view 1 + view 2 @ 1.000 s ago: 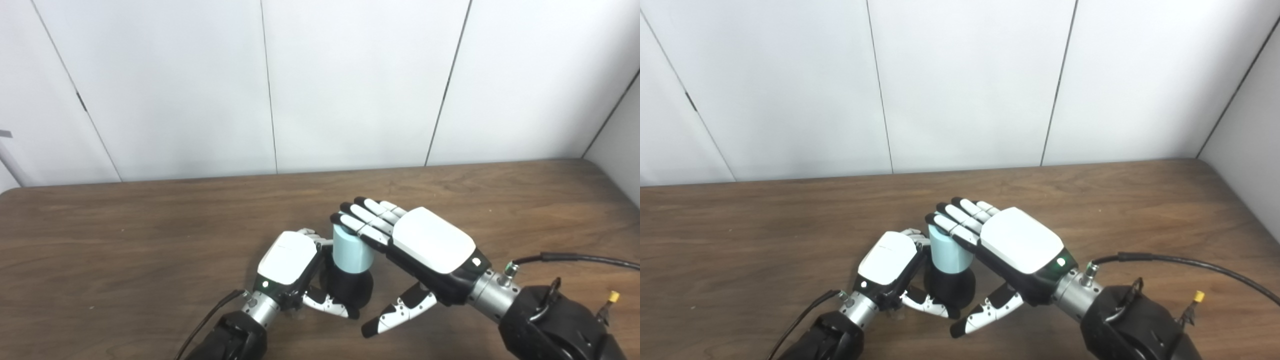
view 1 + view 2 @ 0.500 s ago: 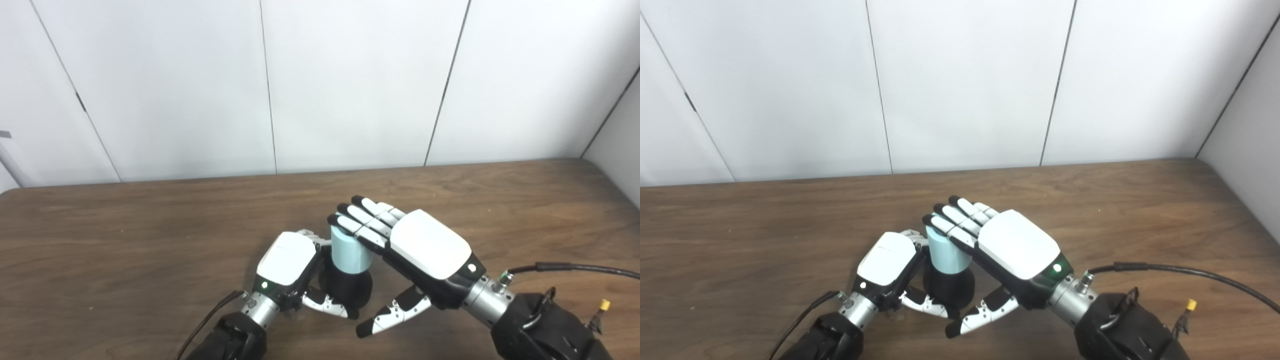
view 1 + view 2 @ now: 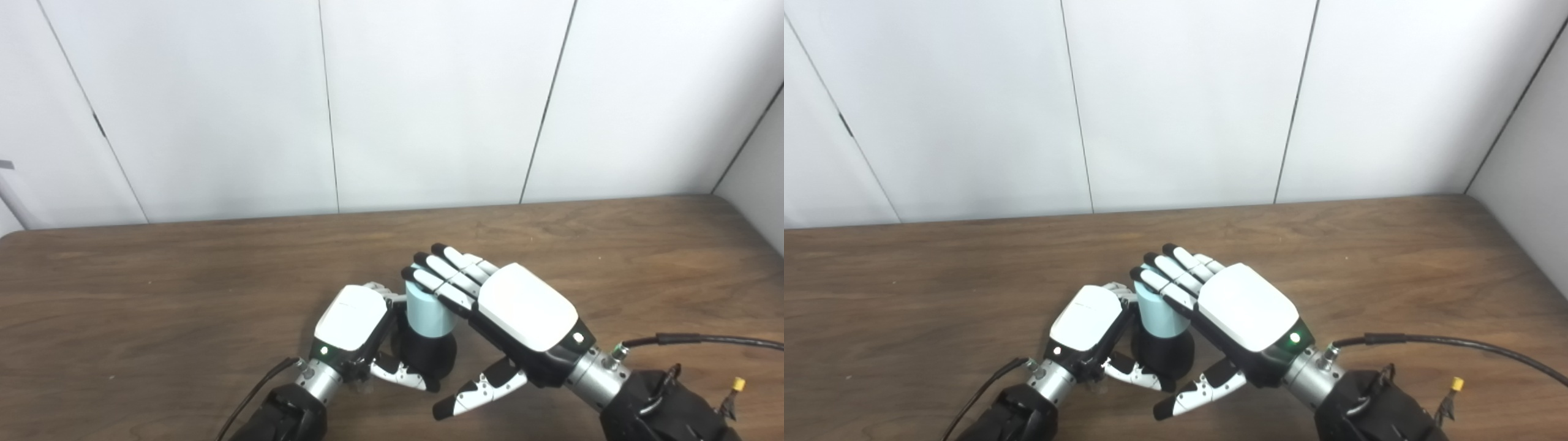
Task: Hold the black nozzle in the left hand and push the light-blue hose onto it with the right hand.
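Note:
The black nozzle [image 3: 429, 360] stands upright on the table near the front edge. My left hand [image 3: 352, 324] is shut on it from the left, with the thumb wrapped across its front. The light-blue hose [image 3: 426, 313], a short upright tube, sits on top of the nozzle. My right hand [image 3: 523, 312] is open and held flat. Its fingers [image 3: 442, 275] lie across the hose's top end, and its thumb hangs free below, to the right of the nozzle. The hose's top rim is hidden under those fingers.
The brown wooden table [image 3: 153, 294] runs back to white wall panels. A black cable [image 3: 704, 339] trails from my right wrist across the table at the right. A small yellow-tipped connector [image 3: 738, 386] sits by the right forearm.
My right hand has sunk a little, staying flat on the hose's top. The hose shows a bit shorter above the nozzle. The left hand has not moved.

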